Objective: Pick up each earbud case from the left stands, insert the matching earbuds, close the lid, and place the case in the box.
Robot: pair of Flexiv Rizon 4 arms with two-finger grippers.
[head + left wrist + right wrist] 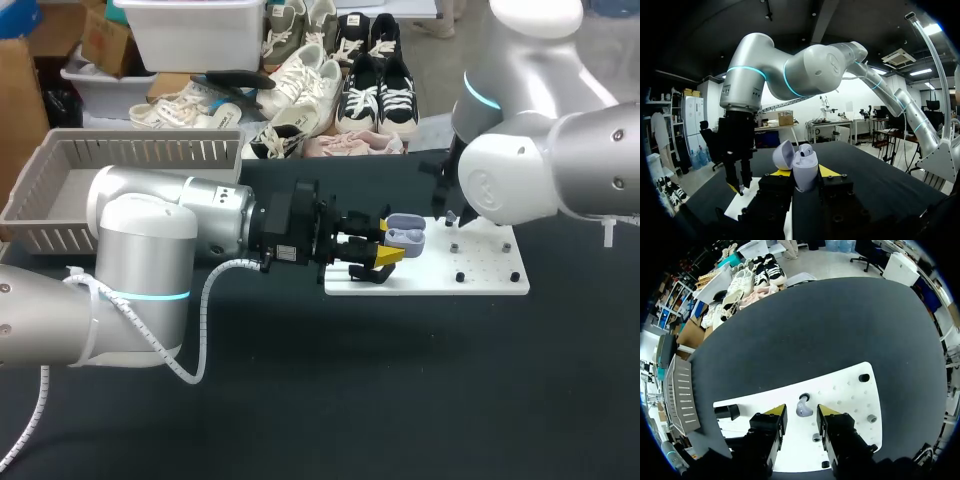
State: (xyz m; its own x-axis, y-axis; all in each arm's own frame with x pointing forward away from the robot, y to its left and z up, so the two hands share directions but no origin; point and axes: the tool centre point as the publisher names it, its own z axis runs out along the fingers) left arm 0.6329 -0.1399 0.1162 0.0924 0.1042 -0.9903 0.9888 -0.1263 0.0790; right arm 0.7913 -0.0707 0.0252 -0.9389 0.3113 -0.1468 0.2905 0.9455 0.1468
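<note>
The left hand (804,174) clamps a smooth lavender oval earbud case (405,238) by its sides above the left part of a flat white pegged board (480,285). The case's mouth faces up, its lid (783,154) swung back. The right hand (801,412) hovers with its fingers apart over a lavender earbud (803,406) standing in a black holder on the board. Open black tabletop (400,400) spreads on the near side.

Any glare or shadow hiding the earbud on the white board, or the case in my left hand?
Right wrist view: earbud evenly lit on the white board, no glare. Left wrist view: bright room behind, yet the open case in the left hand shows plainly. Head view: case lit evenly too.
</note>
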